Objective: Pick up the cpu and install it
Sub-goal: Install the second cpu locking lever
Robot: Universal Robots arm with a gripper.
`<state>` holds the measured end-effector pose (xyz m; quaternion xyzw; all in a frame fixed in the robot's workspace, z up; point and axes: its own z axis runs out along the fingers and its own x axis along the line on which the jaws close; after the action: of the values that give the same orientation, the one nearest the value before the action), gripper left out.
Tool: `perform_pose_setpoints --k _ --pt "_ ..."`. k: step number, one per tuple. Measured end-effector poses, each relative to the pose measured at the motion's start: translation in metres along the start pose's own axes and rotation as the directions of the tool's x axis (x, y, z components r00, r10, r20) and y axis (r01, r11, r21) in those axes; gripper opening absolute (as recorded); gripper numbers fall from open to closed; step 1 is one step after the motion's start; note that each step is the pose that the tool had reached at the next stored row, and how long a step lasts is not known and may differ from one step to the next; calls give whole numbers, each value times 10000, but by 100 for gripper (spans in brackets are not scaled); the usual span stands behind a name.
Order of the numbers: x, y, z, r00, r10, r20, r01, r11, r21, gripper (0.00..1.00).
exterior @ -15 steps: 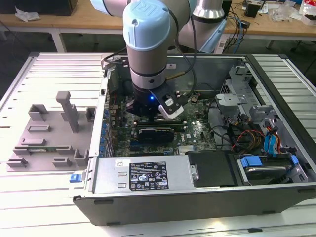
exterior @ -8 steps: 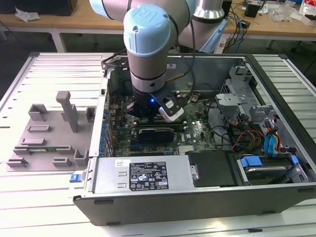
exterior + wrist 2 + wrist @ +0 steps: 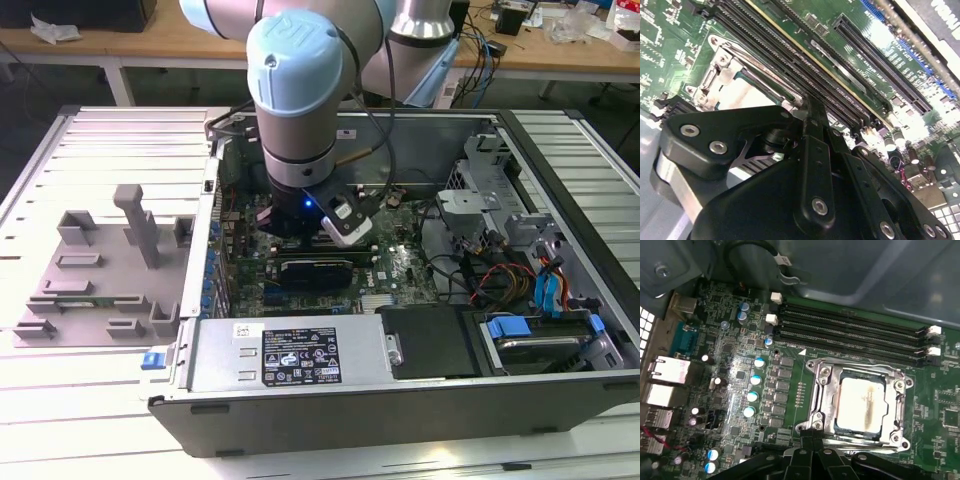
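While parked low over the motherboard [image 3: 740,365], hand [image 3: 812,452] clenched on nothing;
cpu [image 3: 860,402] already seated in the socket [image 3: 857,405], just beside those fingertips.

- pale slatted metal table [image 3: 120,135] under the open computer case [image 3: 560,400]
- wooden workbench [image 3: 150,45] behind, strewn with cables [image 3: 490,45] and crumpled paper [image 3: 55,30]
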<state>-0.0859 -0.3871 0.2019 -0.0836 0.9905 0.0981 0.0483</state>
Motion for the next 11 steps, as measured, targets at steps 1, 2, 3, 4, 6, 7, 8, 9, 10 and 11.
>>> perform_pose_setpoints --k 1,2,3,4,6,7,8,9,10,11 --pt "4 0 0 10000 -8 61 8 10000 -28 11" --pt "9 1 -1 9999 -20 147 21 10000 -65 11" --pt "19 4 0 9997 -35 245 37 9999 -106 11" --pt "31 6 -1 9994 -47 343 52 9999 -144 11" --pt "47 8 -2 9988 -62 482 73 9998 -209 11" --pt "58 10 -3 9985 -70 545 83 9997 -240 11" --pt "86 15 -5 9979 -82 647 100 9996 -279 11" --pt "105 19 -6 9975 -89 698 110 9995 -297 11" --pt "120 22 -4 9972 -93 737 116 9995 -307 11" --pt "138 24 -7 9970 -99 764 122 9994 -308 11"
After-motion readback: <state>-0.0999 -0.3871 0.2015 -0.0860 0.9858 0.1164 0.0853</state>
